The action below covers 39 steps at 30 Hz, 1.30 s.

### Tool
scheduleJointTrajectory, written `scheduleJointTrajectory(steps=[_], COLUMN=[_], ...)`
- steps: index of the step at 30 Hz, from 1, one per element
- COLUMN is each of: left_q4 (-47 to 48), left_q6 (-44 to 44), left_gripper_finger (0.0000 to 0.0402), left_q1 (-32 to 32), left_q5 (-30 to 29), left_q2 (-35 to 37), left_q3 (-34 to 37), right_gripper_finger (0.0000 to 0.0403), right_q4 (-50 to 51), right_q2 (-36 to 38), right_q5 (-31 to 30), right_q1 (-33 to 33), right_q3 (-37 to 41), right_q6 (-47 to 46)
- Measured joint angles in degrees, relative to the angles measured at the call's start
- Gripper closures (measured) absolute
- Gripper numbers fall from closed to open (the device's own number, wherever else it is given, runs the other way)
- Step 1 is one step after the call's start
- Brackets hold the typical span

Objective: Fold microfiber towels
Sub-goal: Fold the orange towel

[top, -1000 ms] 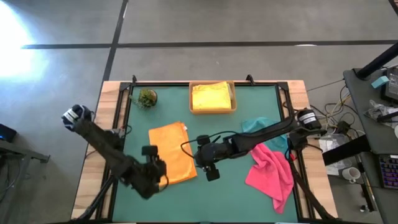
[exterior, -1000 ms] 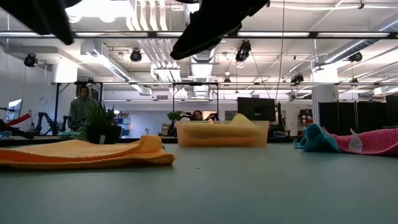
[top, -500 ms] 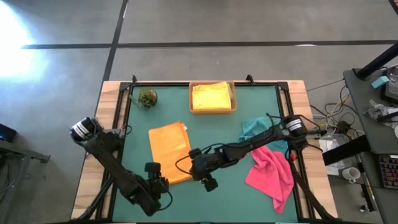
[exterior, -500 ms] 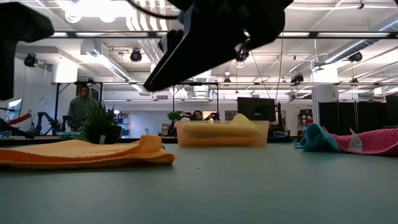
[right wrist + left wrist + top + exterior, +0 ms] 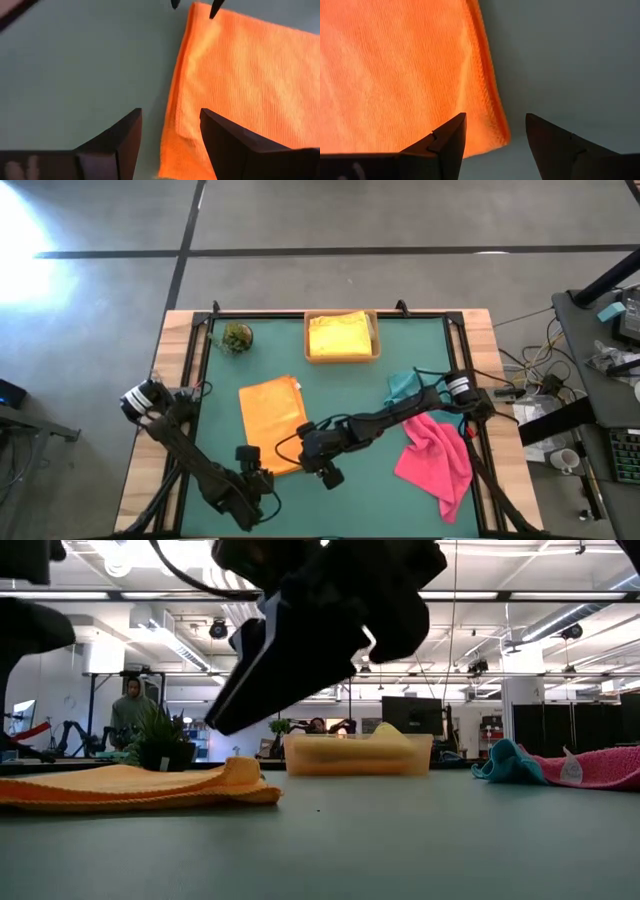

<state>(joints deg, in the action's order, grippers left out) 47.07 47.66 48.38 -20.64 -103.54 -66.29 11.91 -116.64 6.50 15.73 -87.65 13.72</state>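
- Green worktop (image 5: 360, 385) carries folded orange towel (image 5: 272, 423) at 9 o'clock of centre
- Left pincer (image 5: 494, 131), fingers half open, hovers at towel's 6 o'clock corner
- Right pincer (image 5: 170, 131), also half open, hovers over towel's 6 o'clock edge

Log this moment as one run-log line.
stage: approach | left gripper: open, at corner of flat orange microfiber towel | right gripper: open, over its short edge | no grasp yet
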Motion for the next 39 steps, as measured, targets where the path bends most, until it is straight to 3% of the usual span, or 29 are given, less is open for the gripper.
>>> scheduleJointTrajectory(steps=[12,16,24,28,36,39], left_q4=[0.23,1.65,2.82,3.02,3.33,2.93], left_q6=[0.8,5.01,5.99,5.97,5.97,5.98], left_gripper_finger=[0.0213,0.0214,0.0279,0.0325,0.0391,0.0399], left_q1=[-0.46,-0.65,-0.81,-0.81,-0.83,-0.84], left_q5=[-0.02,0.03,0.02,0.02,0.46,2.12], left_q2=[-3.09,-3.15,-3.26,-3.34,-3.37,-3.02], left_q3=[0.05,0.01,0.16,0.23,0.15,-0.62], right_gripper_finger=[0.0211,0.0211,0.0217,0.0255,0.0383,0.0389], right_q4=[0.34,1.46,2.3,2.58,3.5,7.1], right_q2=[-4.1,-4.26,-4.16,-4.22,-4.32,-4.22], right_q5=[-0.02,-3.77,-8.58,-10.67,-11.28,-11.6], right_q1=[-0.4,-0.24,-0.48,-0.4,-0.57,-0.09], right_q3=[0.78,0.67,0.52,0.46,-0.27,-1.92], right_q6=[-1.04,-2.45,-1.9,-1.88,-3.98,-6.44])
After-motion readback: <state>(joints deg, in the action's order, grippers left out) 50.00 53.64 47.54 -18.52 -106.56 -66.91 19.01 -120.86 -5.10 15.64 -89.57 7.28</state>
